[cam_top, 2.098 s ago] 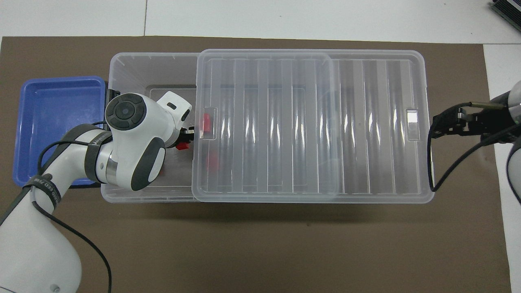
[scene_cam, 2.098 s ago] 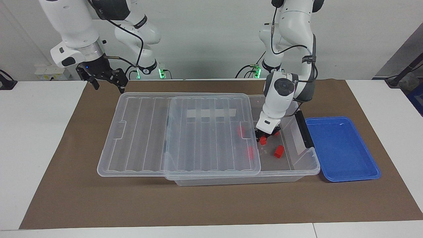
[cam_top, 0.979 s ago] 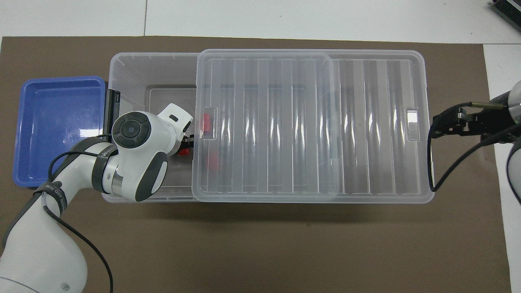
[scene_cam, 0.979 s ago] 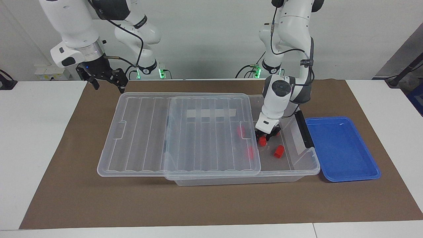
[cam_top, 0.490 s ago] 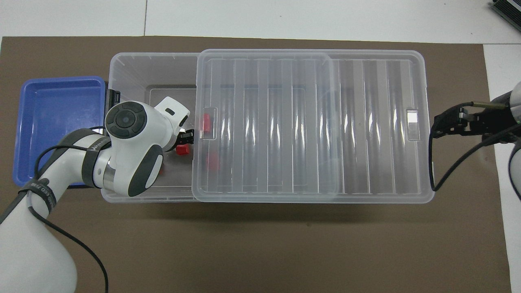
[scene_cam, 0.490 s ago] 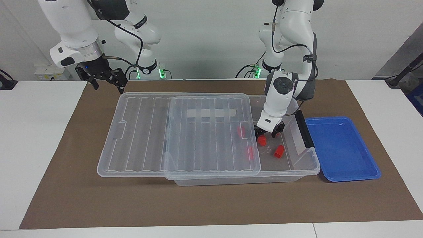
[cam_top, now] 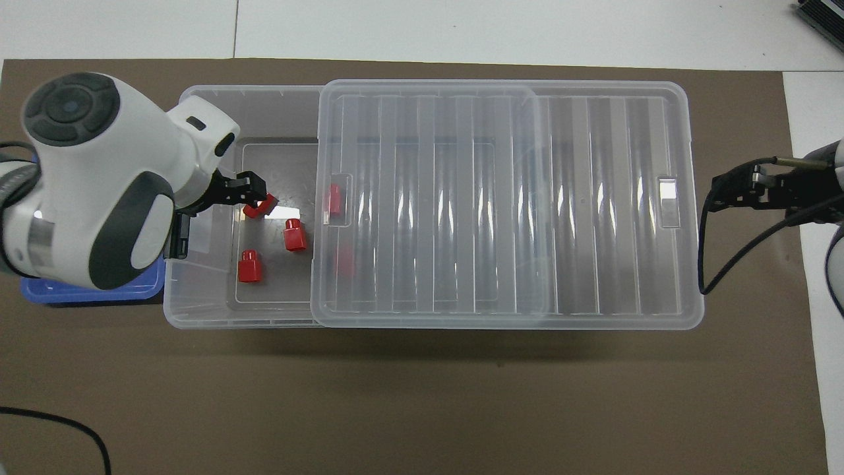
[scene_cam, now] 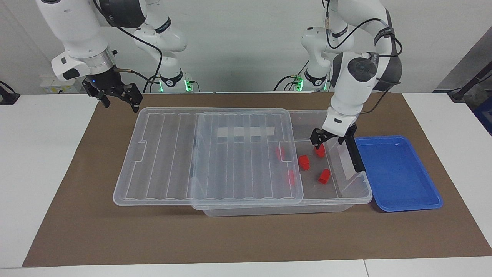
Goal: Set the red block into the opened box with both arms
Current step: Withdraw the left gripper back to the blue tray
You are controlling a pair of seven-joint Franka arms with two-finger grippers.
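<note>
The left gripper (scene_cam: 329,139) hangs empty with jaws spread over the uncovered end of the box (scene_cam: 357,192), forearm angled down (wrist bent). The red block (scene_cam: 304,162) lies on the box floor. The right gripper (scene_cam: 117,98), waiting open, hovers by the lid (scene_cam: 173,154).

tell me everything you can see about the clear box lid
The lid is a large clear plastic sheet with long parallel ribs, rounded corners and a small notch at each short end. It lies flat on the box, slid toward the right arm's end so it overhangs there and leaves the end by the blue tray uncovered. Two red blocks show blurred through it. Neither claw touches it.
</note>
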